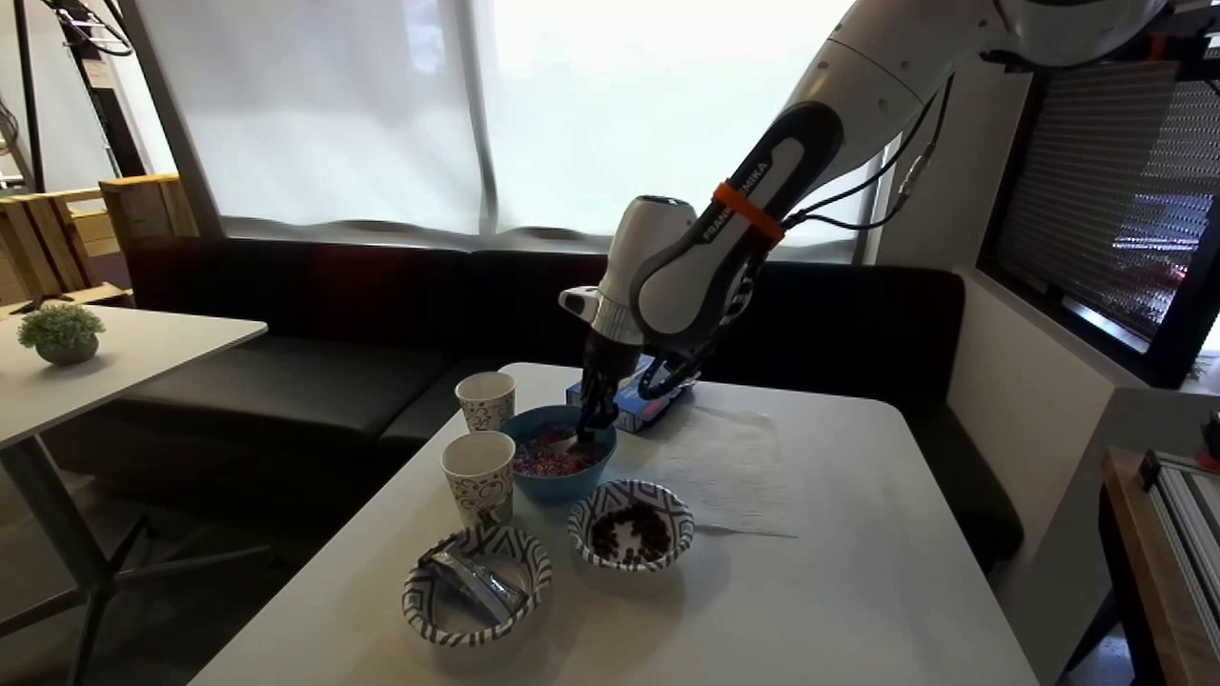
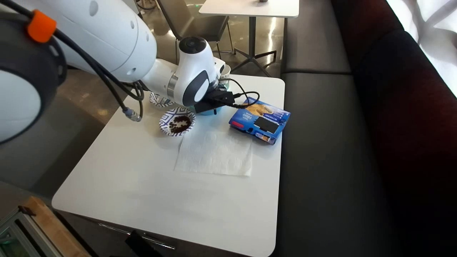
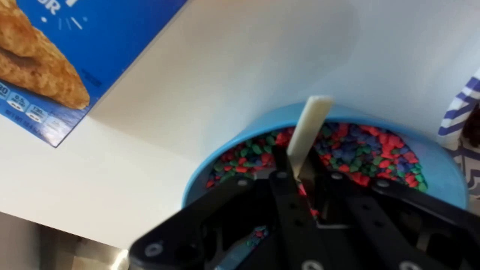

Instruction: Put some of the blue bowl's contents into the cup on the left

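The blue bowl (image 1: pixel 558 490) is light blue and holds red, green and blue pebbles (image 3: pixel 356 150). Its rim also shows in the wrist view (image 3: pixel 446 176); in an exterior view the arm hides most of it (image 2: pixel 207 112). My gripper (image 3: pixel 298 157) points down inside the bowl, fingers close together on a pale spoon handle (image 3: pixel 309 125). The gripper (image 1: pixel 588 436) and spoon (image 1: pixel 565 445) also show in an exterior view. The spoon's lower end is hidden. Two patterned paper cups stand beside the bowl, a nearer one (image 1: pixel 479 481) and a farther one (image 1: pixel 487 405). I cannot see inside either.
A patterned bowl of dark bits (image 1: pixel 671 510) stands close to the blue bowl. Another patterned bowl (image 1: pixel 536 562) holds a silvery packet (image 1: pixel 481 586). A blue food box (image 2: pixel 262 119) lies on the bowl's far side. A paper towel (image 2: pixel 216 153) lies flat on the table.
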